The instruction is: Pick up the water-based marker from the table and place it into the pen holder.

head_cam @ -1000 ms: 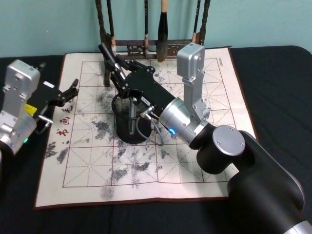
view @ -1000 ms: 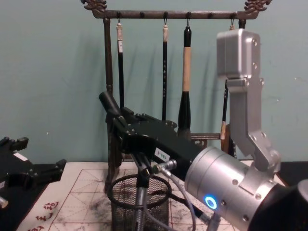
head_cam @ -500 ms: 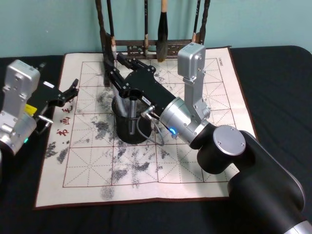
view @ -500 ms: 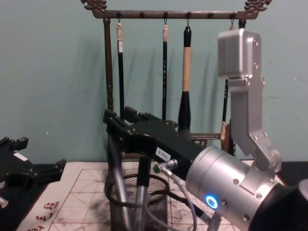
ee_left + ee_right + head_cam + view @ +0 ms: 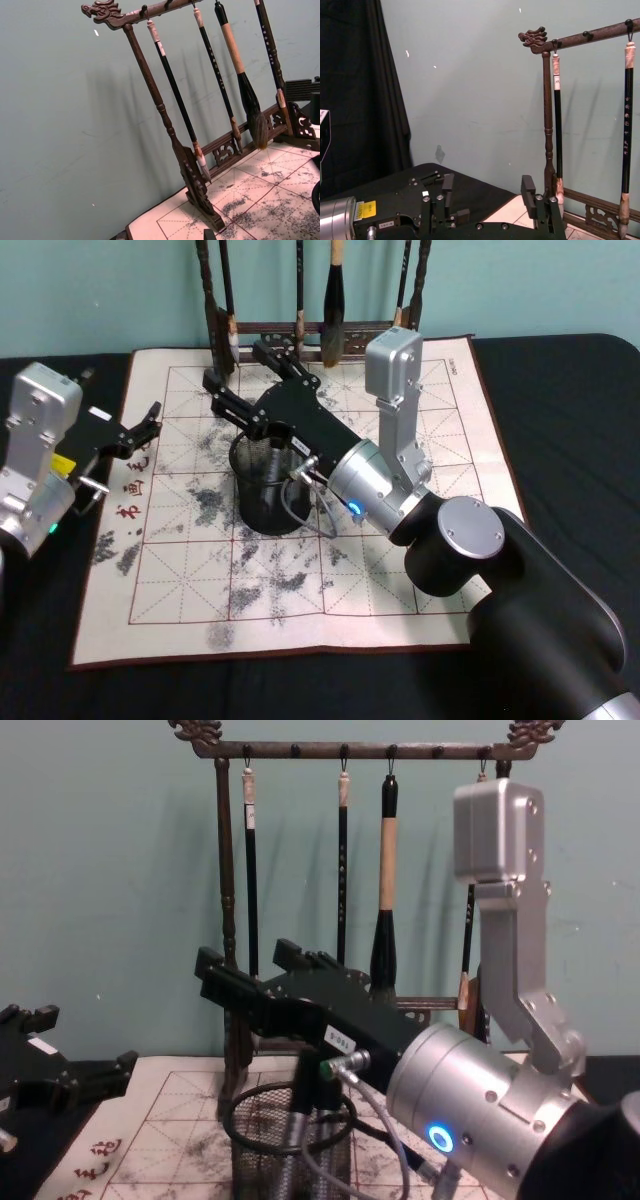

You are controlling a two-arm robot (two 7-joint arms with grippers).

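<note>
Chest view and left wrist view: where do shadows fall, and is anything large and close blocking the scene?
Chest view: the hanging brushes of the dark wooden brush rack cast soft shadows on the teal wall; the right arm's silver joint looms large, covering part of the rack's right side. Left wrist view: the rack throws a broad, faint shadow on the wall.

A wooden brush rack (image 5: 350, 750) stands just beyond the claw, four brushes (image 5: 386, 880) hanging from it. A gridded, ink-stained mat (image 5: 420, 570) lies beneath.
</note>
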